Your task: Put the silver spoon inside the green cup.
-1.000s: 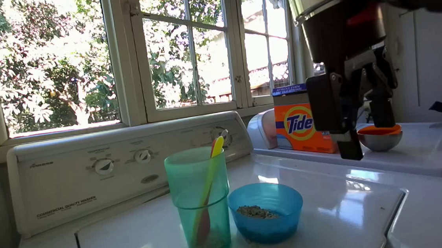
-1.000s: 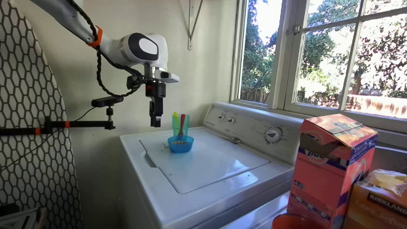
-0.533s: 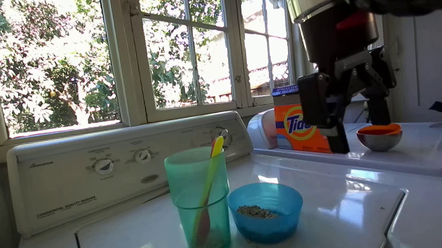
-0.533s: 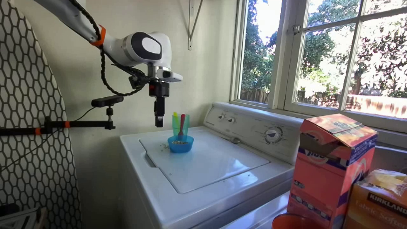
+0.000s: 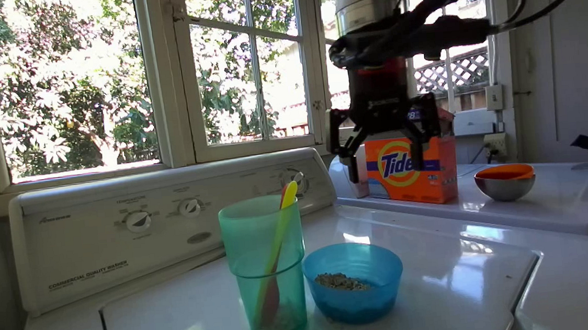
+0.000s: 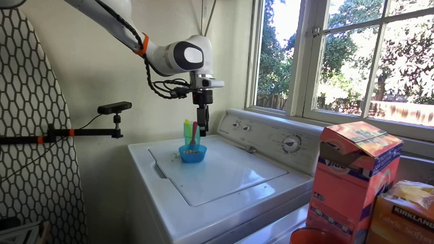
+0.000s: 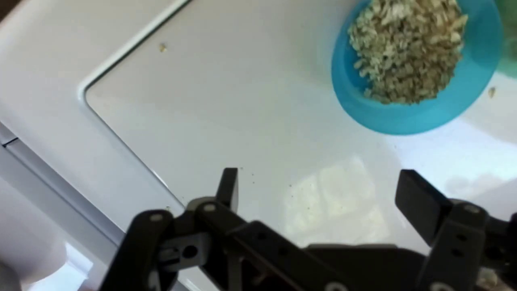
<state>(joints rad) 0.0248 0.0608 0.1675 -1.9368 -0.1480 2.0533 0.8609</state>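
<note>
The green cup, a tall translucent teal tumbler, stands upright on the washer lid. It shows also in an exterior view and at the edge of the wrist view. A yellow-green utensil and a red spoon lean inside it. No silver spoon shows. The blue bowl, holding grainy bits, stands beside the cup; it shows also in the wrist view. My gripper is open and empty, pointing down, well above the lid. In the wrist view the gripper has bare lid between its fingers.
The washer's control panel rises at the back below the windows. A Tide box and a metal bowl with an orange rim stand on the neighbouring machine. A Kirkland box and a camera on a black bar also show.
My gripper has moved sideways above the washer, leftward in an exterior view and rightward in the other exterior view, and the wrist has turned. It stays open. Cup, utensils and bowl have not moved.
</note>
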